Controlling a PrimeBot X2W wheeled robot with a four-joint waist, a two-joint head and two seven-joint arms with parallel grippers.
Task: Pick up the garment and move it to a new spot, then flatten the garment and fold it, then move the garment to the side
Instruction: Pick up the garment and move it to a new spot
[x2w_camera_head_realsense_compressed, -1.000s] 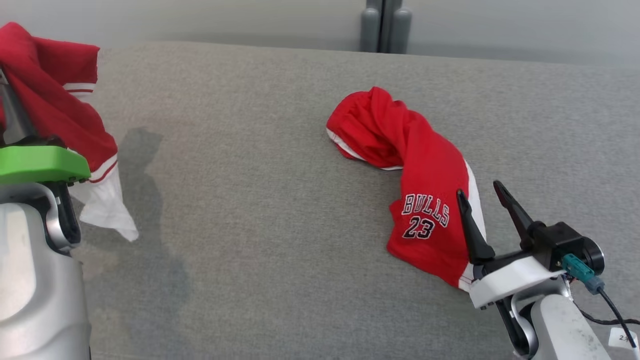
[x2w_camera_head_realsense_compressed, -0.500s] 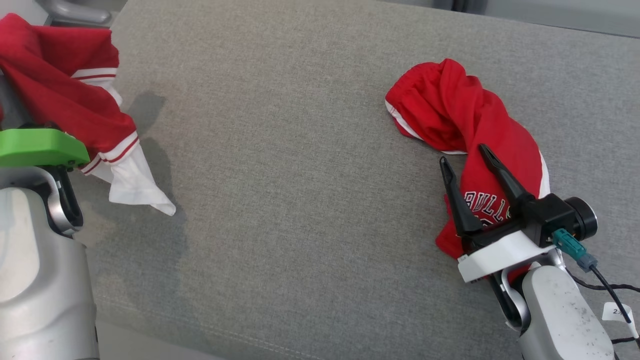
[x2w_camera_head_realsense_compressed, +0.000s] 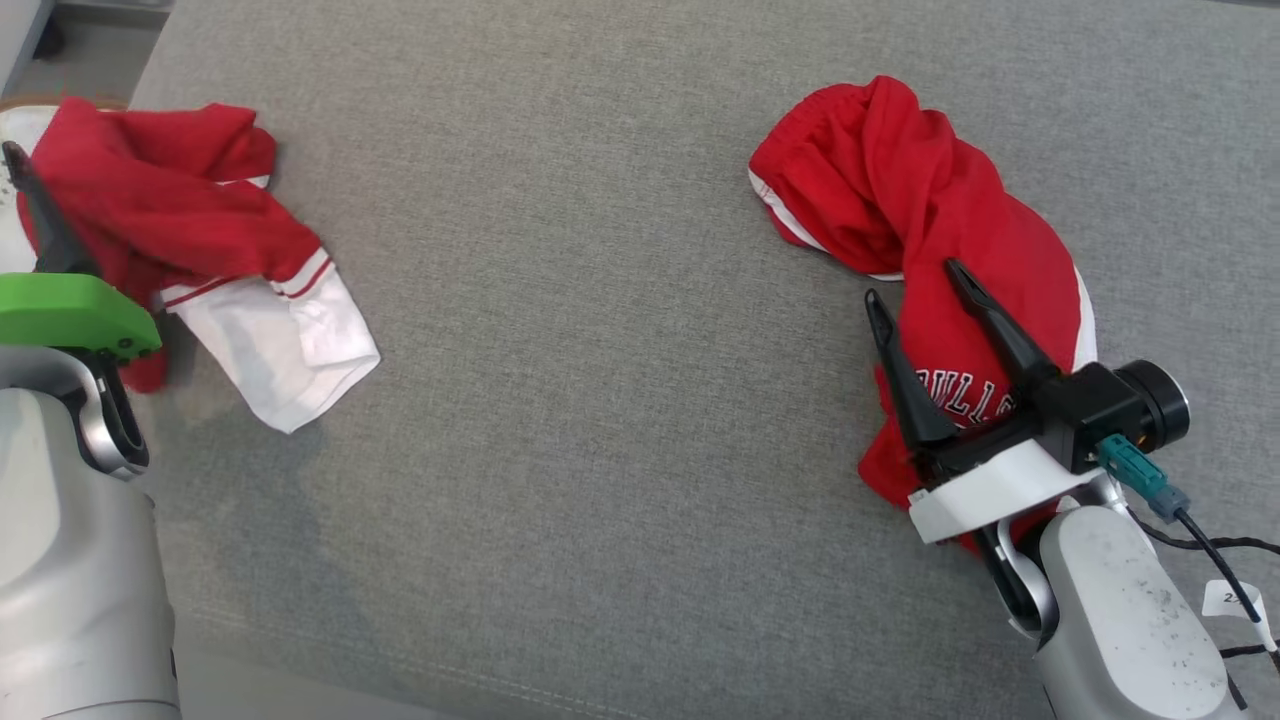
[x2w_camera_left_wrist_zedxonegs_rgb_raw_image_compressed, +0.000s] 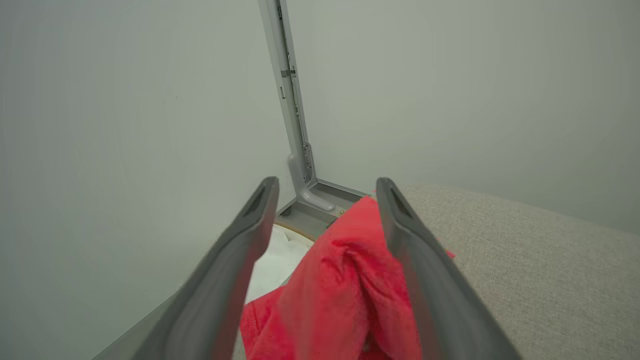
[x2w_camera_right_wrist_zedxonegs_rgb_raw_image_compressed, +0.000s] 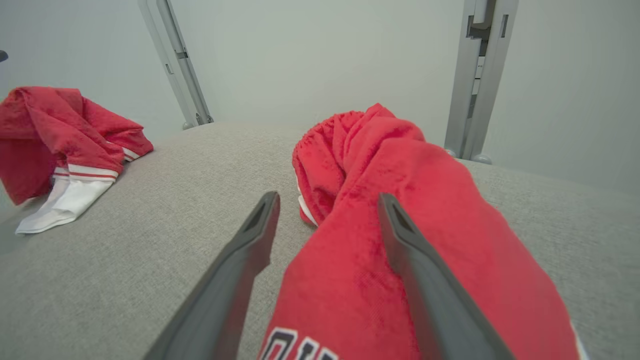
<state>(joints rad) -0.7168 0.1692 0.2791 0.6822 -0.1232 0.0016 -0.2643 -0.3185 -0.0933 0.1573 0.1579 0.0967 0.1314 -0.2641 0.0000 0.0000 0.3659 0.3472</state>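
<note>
A crumpled red garment with white trim (x2w_camera_head_realsense_compressed: 190, 220) lies at the far left of the grey fabric surface (x2w_camera_head_realsense_compressed: 600, 350). My left gripper (x2w_camera_left_wrist_zedxonegs_rgb_raw_image_compressed: 327, 182) stands open over it, and red cloth (x2w_camera_left_wrist_zedxonegs_rgb_raw_image_compressed: 345, 280) bulges loosely between its spread fingers; one dark finger (x2w_camera_head_realsense_compressed: 35, 220) shows at the cloth's left edge. A second red garment (x2w_camera_head_realsense_compressed: 900, 190), shorts with "BULLS" lettering, lies twisted at the right. My right gripper (x2w_camera_head_realsense_compressed: 911, 280) hovers open above its lower half, one finger on each side of the cloth's left edge (x2w_camera_right_wrist_zedxonegs_rgb_raw_image_compressed: 400, 175).
The surface's left edge runs by the left garment, with a white round thing (x2w_camera_head_realsense_compressed: 15, 120) and floor beyond it. A seam and the front edge (x2w_camera_head_realsense_compressed: 450, 680) run along the bottom. Grey wall posts (x2w_camera_right_wrist_zedxonegs_rgb_raw_image_compressed: 480, 75) stand behind. Bare fabric lies between the two garments.
The head camera has tilted down. My left gripper has opened and let go of the red-and-white garment, which has dropped from hanging onto the surface. The right gripper stays open over the shorts.
</note>
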